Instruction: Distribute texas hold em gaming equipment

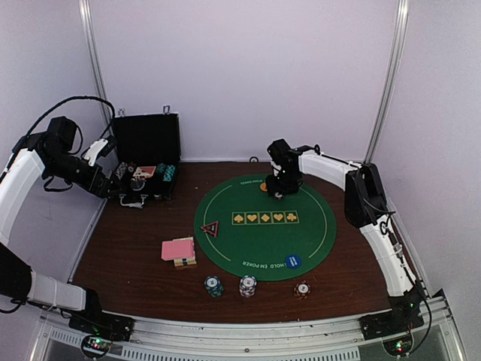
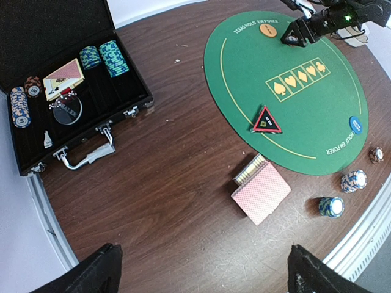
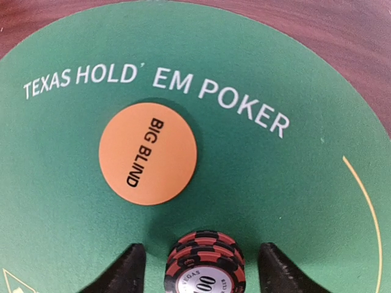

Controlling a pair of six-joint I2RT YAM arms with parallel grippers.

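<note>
My right gripper (image 1: 279, 189) is open over the far edge of the green mat (image 1: 316, 226). In the right wrist view a short stack of red-black chips (image 3: 206, 262) stands on the mat between its fingers (image 3: 122, 271), with a gap on each side. The orange "BIG BLIND" disc (image 3: 148, 153) lies just beyond. My left gripper (image 2: 204, 274) is open and empty, high above the table near the case. Pink-backed cards (image 2: 261, 192) lie left of the mat. The black-red triangle marker (image 2: 266, 120) and blue disc (image 2: 355, 124) lie on the mat.
The open black case (image 2: 122, 101) at far left holds teal chips (image 2: 110, 57), more chip stacks, a card deck and a dealer button. Three chip stacks (image 1: 213, 285) (image 1: 247, 286) (image 1: 302, 289) stand at the near edge of the brown table.
</note>
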